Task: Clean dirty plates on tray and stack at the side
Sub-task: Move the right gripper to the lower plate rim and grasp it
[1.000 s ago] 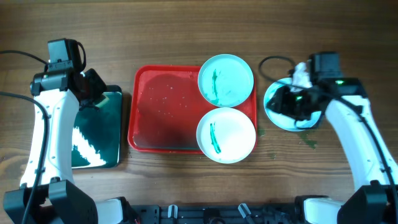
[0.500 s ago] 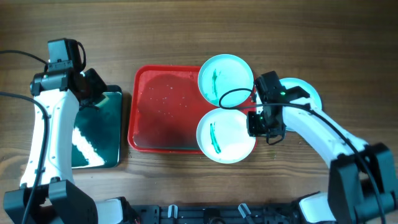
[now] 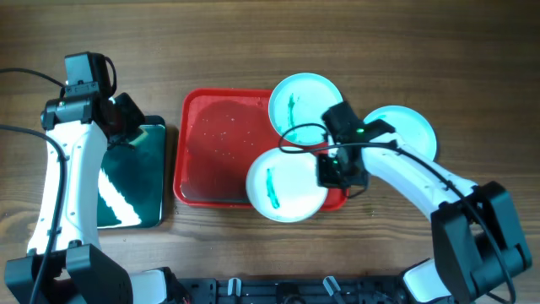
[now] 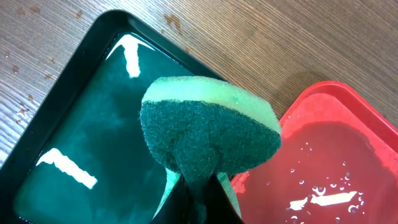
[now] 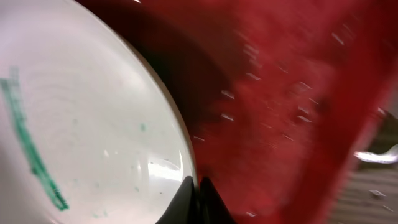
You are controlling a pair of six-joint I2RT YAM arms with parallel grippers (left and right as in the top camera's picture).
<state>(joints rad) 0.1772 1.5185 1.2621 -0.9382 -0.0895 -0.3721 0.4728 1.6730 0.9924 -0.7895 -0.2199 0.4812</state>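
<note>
The red tray [image 3: 211, 152] lies at mid-table. A turquoise plate [image 3: 305, 107] with a green smear sits on its far right corner. A white plate [image 3: 287, 184] with a green smear overhangs the tray's near edge; my right gripper [image 3: 331, 171] is shut on its right rim, which also shows in the right wrist view [image 5: 93, 124]. A third turquoise plate [image 3: 403, 131] lies on the table right of the tray. My left gripper [image 4: 199, 193] is shut on a green sponge [image 4: 208, 134] above the black tub's edge.
A black tub [image 3: 131, 181] with teal liquid stands left of the tray. The tray floor [image 4: 336, 162] is wet with droplets. A black cable loops over the far plate near my right arm.
My right gripper left the plate on the table, moved left onto the tray, closed on the white plate's rim and slid that plate leftward. The left arm has not moved.
</note>
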